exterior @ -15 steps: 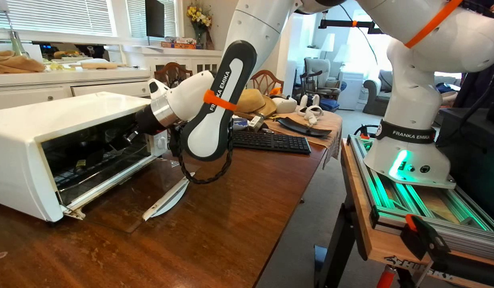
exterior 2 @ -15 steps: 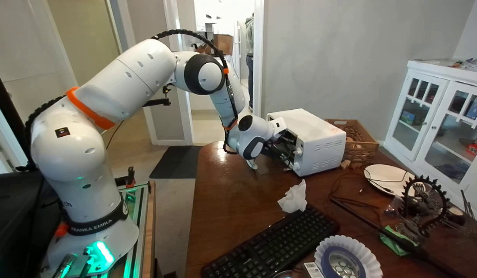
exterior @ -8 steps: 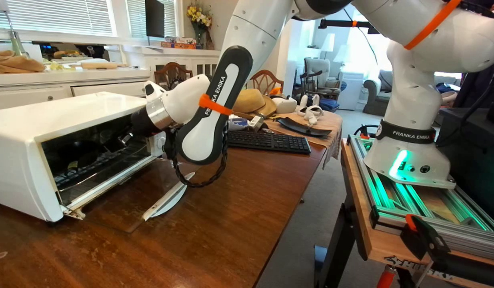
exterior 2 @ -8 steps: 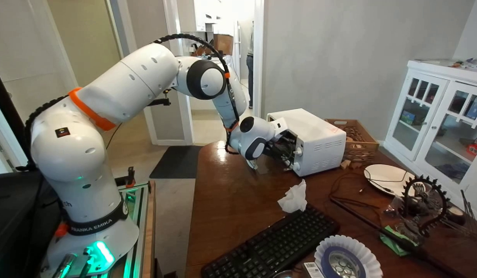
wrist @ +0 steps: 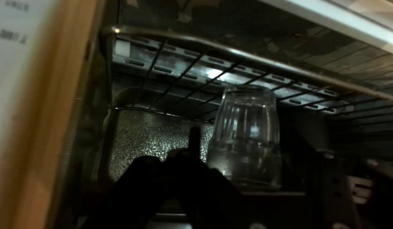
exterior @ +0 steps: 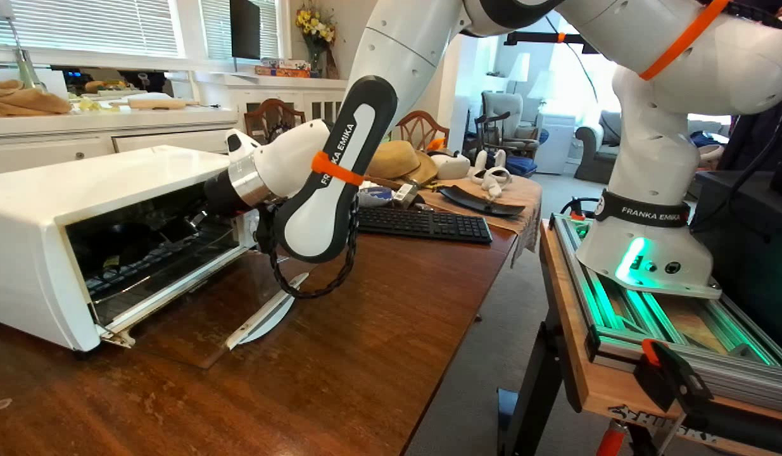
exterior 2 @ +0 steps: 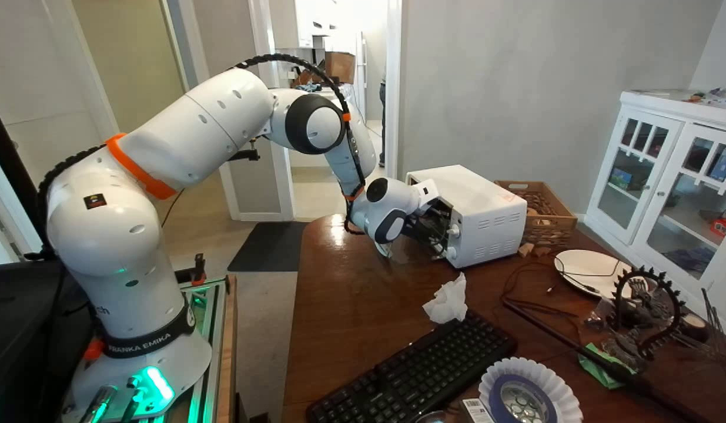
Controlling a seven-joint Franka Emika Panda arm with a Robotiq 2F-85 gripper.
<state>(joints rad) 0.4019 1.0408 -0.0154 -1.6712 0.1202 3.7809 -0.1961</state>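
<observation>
Leftmost in an exterior view, the white toaster oven point(exterior: 144, 180) sits on the table point(exterior: 340, 354), its door point(exterior: 264, 316) folded down so that the hand point(wrist: 242, 140) can reach in. Inside, in the wrist view, a transparent glass point(wrist: 247, 124) seems upright, on or just above the wire rack point(wrist: 253, 60), which can bear it. The dark fingers point(wrist: 194, 140) appear to the left of it and nearer, not on both its sides; whether they grip it, I cannot tell. Rightward, the keyboard point(exterior: 428, 225) lies well apart from the oven. Farthest right, metal rails point(exterior: 751, 383) carry and steady the robot's base point(exterior: 682, 247).
</observation>
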